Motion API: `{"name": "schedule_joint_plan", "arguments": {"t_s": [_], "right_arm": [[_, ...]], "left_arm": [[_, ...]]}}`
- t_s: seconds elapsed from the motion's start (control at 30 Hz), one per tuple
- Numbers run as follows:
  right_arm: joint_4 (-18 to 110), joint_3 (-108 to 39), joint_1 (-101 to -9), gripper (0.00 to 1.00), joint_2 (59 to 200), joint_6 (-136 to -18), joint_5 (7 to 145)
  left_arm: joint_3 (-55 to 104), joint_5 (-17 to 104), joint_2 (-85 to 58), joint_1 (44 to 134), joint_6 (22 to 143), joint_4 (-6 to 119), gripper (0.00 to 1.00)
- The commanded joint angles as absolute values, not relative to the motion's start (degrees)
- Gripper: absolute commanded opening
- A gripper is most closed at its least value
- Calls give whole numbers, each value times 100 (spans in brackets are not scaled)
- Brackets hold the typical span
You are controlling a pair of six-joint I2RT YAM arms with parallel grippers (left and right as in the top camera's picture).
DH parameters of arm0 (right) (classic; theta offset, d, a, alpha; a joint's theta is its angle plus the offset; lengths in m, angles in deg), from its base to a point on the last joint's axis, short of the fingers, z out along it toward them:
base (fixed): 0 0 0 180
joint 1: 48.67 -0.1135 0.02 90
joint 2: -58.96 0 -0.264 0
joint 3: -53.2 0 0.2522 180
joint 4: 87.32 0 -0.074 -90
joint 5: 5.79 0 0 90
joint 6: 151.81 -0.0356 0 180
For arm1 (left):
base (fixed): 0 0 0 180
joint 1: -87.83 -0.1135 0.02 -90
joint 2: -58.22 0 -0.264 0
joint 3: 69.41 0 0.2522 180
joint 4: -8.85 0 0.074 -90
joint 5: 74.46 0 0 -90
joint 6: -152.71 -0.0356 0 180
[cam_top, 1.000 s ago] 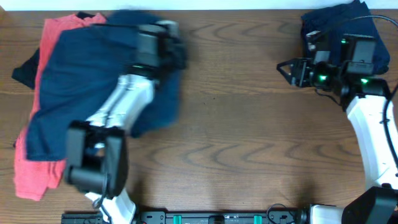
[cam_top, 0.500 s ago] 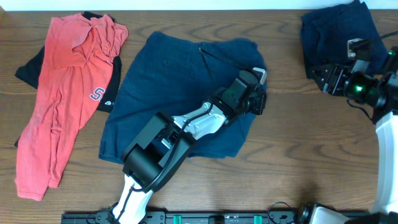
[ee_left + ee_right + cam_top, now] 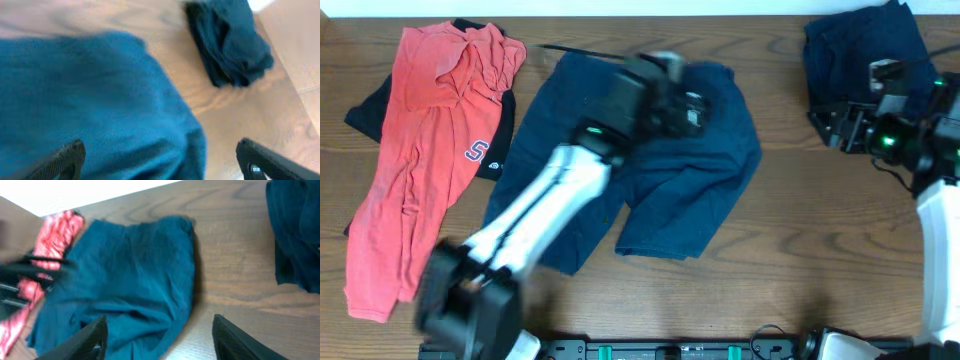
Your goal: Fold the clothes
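Note:
Blue shorts lie spread flat mid-table, also seen as blue shorts and blue shorts. My left gripper hovers over their upper right part, blurred by motion. In its own view the left gripper is open wide, with the cloth below it and nothing held. A red shirt lies at the left over a black garment. The right gripper hangs at the right, apart from the shorts. It is the right gripper that stands open and empty above bare wood.
A folded dark blue pile sits at the back right corner, just behind my right gripper; it shows as the pile and the pile. The red shirt is near the table's left end. Bare wood runs along the front.
My left gripper has let go of the shorts, opened wide and swung up and back to the left. The shorts' right side now lies spread wider. The right gripper opened a little more.

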State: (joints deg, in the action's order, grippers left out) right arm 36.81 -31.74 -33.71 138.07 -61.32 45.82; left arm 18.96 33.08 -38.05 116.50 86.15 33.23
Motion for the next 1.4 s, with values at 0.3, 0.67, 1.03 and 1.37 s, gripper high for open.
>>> {"name": "schedule_joint_plan", "arguments": {"t_s": [0.3,0.67,1.03,1.37], "right_arm": [[1884,-3246,-5150,85,14345,-6848,6796],[1746,-2188,-6635,74,14345,-8024,6942],[4035,-483,-7789,61,14353,-8612,6942],[5149,-118,-8012,58,14891,-8781,6918]], "left_arm": [[1922,3111,-3534,10459,7601,6245,98],[1856,2593,-3599,10207,7603,6479,98],[1856,2488,-3599,10198,7603,6481,98],[1856,2488,-3601,10198,7603,6520,98]]}}
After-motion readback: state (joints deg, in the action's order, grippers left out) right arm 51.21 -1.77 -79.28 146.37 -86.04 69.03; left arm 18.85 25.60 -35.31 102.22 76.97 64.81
